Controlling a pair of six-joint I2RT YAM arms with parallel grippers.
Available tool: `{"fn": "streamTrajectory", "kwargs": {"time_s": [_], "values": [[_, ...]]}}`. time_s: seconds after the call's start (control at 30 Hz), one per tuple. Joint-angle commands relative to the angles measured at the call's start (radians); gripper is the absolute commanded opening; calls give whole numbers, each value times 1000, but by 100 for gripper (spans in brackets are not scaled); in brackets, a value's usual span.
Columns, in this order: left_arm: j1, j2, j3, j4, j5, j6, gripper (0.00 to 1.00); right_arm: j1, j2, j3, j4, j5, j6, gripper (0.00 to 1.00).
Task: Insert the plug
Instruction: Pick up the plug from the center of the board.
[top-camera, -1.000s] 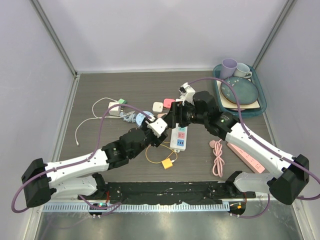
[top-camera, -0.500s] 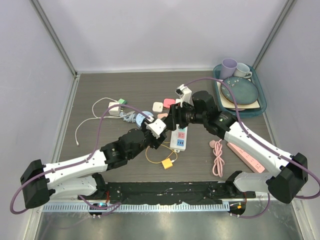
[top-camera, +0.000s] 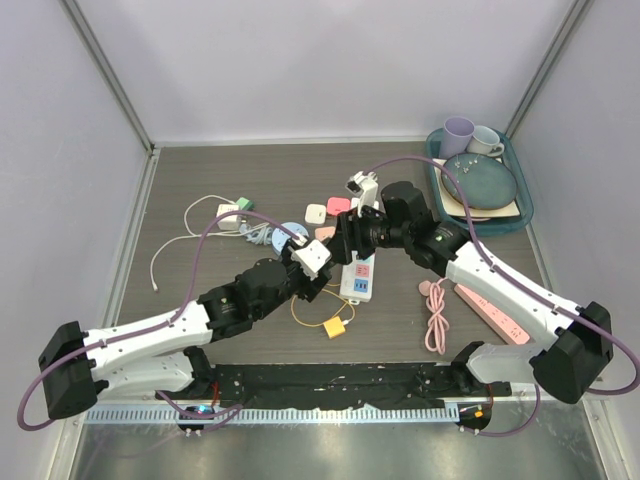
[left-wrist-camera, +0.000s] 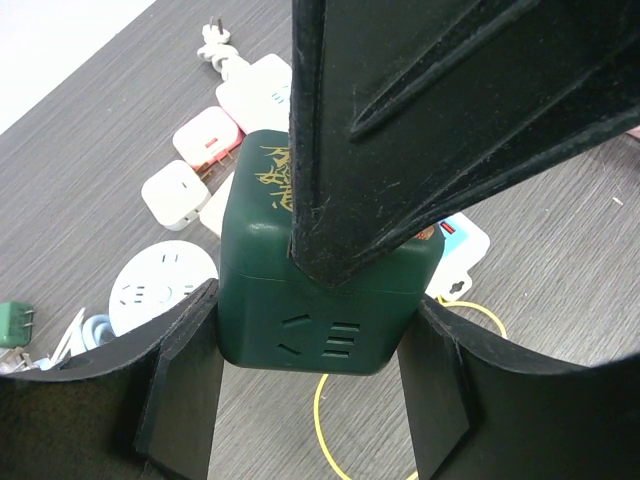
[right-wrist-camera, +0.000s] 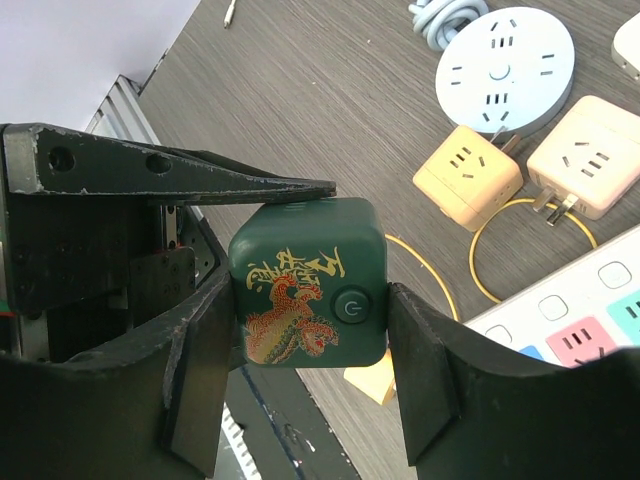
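Observation:
A dark green cube plug (right-wrist-camera: 305, 280) with a gold and red dragon and a power button hangs above the table between both grippers. In the left wrist view the cube (left-wrist-camera: 320, 290) shows its socket slots. My left gripper (left-wrist-camera: 310, 400) is shut on its sides. My right gripper (right-wrist-camera: 312, 420) is shut on it across the other pair of sides. In the top view the left gripper (top-camera: 322, 268) and right gripper (top-camera: 345, 245) meet mid-table and hide the cube. The white power strip (top-camera: 359, 276) lies just beneath them.
Small cube adapters, orange (right-wrist-camera: 468, 176) and pink (right-wrist-camera: 585, 157), and a round pale blue socket (right-wrist-camera: 503, 70) lie nearby. A yellow plug with its looped cable (top-camera: 334, 326), a pink cable (top-camera: 436, 318), a pink strip (top-camera: 495, 312), a white charger (top-camera: 228, 215) and a dish tray (top-camera: 525, 215) surround the centre.
My right wrist has turned slightly. The left arm has barely moved. Both stay closed around the cube.

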Motion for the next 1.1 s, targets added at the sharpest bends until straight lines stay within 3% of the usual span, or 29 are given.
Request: {"fn": "streamTrajectory", "kwargs": {"time_s": [0.0, 0.23, 0.43, 0.5, 0.57, 0.6, 0.63, 0.7, 0.73, 0.83, 0.93, 1.07], "values": [[-7, -44, 15, 119, 72, -30, 12, -2, 22, 29, -3, -2, -72, 61], [-7, -53, 13, 125, 65, -33, 12, -2, 34, 26, -3, 0, -79, 68], [-7, -56, 12, 123, 52, -36, 13, -2, 39, 26, -6, 6, -82, 68], [-7, -58, 12, 120, 49, -36, 13, -2, 38, 26, -9, 3, -84, 63], [-7, -61, 12, 112, 37, -37, 17, -4, 33, 26, -11, 3, -89, 48], [-7, -62, 12, 109, 31, -40, 20, -4, 31, 29, -15, 0, -93, 42], [-7, -65, 13, 100, 23, -40, 27, -2, 30, 30, -18, 0, -98, 30], [-7, -73, 15, 85, 22, -42, 39, -8, 25, 32, -26, 0, -111, 18], [-7, -81, 16, 67, 22, -42, 53, -11, 22, 34, -32, 0, -116, 10], [-7, -101, 28, 5, 23, -44, 78, -25, 5, 34, -41, 0, -141, 1], [-6, -124, 51, -88, 40, -45, 93, -42, -15, 34, -54, -11, -190, 1], [32, -163, 94, -237, 172, -39, 98, -47, -38, 40, -60, -40, -276, 1]]}}
